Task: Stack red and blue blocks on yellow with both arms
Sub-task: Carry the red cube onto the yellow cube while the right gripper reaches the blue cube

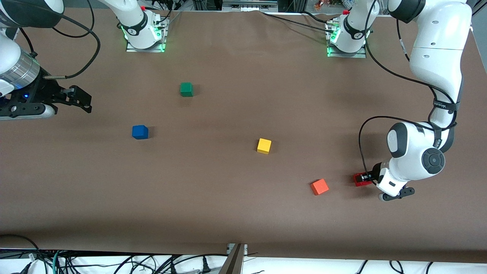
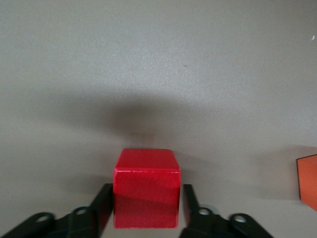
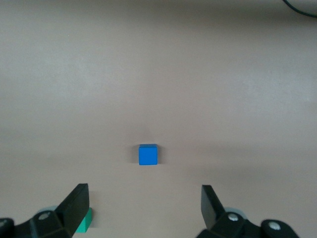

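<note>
The left pincer (image 2: 146,210) is closing around the matte deep-red cube (image 2: 146,195) on the table; the right pincer (image 3: 143,206) waits open. The royal-blue cube (image 1: 140,132) and bright yellow cube (image 1: 264,145) sit untouched; nothing is stacked.

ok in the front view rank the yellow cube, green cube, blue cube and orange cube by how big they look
1. orange cube, marginally largest, likely because it lies nearest the camera and sits turned
2. blue cube, yellow cube and green cube: too alike to rank
</note>
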You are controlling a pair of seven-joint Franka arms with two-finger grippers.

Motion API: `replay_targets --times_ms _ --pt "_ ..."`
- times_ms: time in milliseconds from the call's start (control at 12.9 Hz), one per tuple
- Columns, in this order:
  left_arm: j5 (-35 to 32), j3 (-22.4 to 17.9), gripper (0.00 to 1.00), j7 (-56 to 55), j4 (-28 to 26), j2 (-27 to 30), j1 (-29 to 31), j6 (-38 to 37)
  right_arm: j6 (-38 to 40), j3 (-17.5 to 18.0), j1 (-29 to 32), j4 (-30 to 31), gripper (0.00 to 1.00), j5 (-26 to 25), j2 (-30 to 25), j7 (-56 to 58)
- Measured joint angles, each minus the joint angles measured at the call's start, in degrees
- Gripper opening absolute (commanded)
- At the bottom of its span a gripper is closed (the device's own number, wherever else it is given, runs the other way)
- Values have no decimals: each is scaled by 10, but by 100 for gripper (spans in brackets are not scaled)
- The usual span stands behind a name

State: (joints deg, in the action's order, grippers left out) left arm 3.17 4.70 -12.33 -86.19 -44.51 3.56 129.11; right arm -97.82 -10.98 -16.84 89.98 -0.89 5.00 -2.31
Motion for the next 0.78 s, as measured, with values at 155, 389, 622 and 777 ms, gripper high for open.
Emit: replay_targets --times_ms 155,389,622,777 --pt "0 0 0 0 0 0 -1 0 0 0 0 0 100 0 6 1" --pt "0 7 0 0 7 5 -3 0 0 0 0 0 100 -3 28 1" --pt "0 13 0 0 39 38 -28 -55 5 0 0 1 100 -4 70 5" --pt "0 15 0 0 74 61 -65 -116 4 0 0 1 100 -4 101 13"
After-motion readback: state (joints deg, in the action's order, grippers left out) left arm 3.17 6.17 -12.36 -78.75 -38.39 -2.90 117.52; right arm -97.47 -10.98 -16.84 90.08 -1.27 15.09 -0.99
